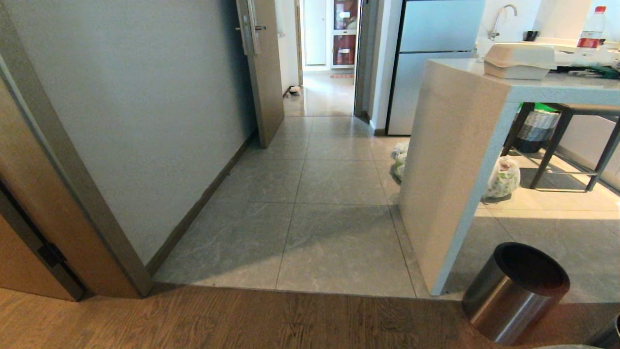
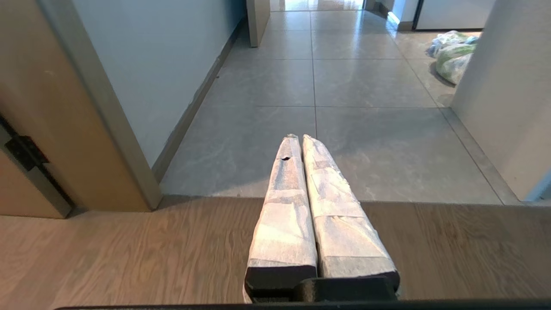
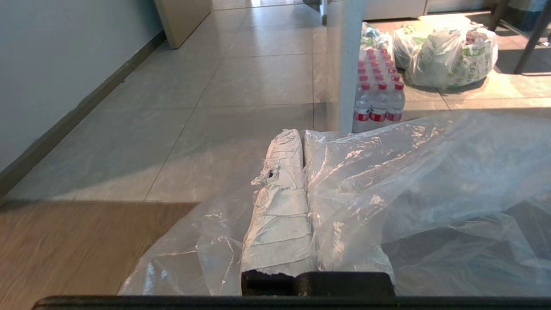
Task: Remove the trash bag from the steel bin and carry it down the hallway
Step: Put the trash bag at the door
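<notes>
My right gripper (image 3: 301,135) is shut on the trash bag (image 3: 409,172), a thin clear crinkled plastic sheet pinched between the wrapped fingers and draped over one of them, spreading low over the floor. The left gripper (image 2: 300,137) is shut with nothing in it, held above the wood floor's edge. Neither arm shows in the head view. A round brushed-steel cylinder (image 1: 513,291) with a dark inside stands at the lower right; I cannot tell whether it is the steel bin. The hallway (image 1: 329,94) with glossy beige tiles lies beyond the far doorway.
A pale counter block (image 1: 450,160) stands on the right of the grey tile floor (image 1: 329,232), a grey wall (image 1: 145,121) on the left. White bags with green print (image 3: 452,56) and a pack of water bottles (image 3: 379,94) sit by the counter. An open door (image 1: 264,72) flanks the doorway.
</notes>
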You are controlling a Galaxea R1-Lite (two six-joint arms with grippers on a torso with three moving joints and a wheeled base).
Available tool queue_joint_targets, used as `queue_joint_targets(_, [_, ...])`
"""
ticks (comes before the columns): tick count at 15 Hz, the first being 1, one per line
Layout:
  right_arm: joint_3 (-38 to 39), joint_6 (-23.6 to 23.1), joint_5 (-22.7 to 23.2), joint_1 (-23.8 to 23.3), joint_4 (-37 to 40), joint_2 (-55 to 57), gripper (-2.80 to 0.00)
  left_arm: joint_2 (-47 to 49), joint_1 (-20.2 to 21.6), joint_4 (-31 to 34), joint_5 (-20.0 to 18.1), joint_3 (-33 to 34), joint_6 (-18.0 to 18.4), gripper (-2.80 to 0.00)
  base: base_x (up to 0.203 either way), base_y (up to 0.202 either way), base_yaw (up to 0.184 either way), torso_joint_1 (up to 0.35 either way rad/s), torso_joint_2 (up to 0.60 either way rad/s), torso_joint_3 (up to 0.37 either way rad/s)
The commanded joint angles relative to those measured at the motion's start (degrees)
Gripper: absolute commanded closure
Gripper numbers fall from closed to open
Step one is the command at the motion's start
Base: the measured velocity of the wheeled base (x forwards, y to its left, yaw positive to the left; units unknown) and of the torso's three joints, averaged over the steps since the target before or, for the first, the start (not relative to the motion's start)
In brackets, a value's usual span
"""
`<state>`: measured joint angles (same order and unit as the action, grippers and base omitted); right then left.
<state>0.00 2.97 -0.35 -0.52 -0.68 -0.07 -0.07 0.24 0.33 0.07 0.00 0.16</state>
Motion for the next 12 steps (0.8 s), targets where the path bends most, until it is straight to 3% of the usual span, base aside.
queue_joint_targets(1, [0.1,0.0,0.0,0.0,0.0,0.1,0.0,0.1,0.0,0.0,0.0,0.2,-0.1,0.0,0.189,0.0,-0.003,0.002,0.0,0.004])
queue_joint_targets(12, [0.1,0.0,0.0,0.0,0.0,0.1,0.0,0.1,0.0,0.0,0.0,0.2,-0.3,0.0,0.19,0.0,0.001,0.004,0.0,0.002])
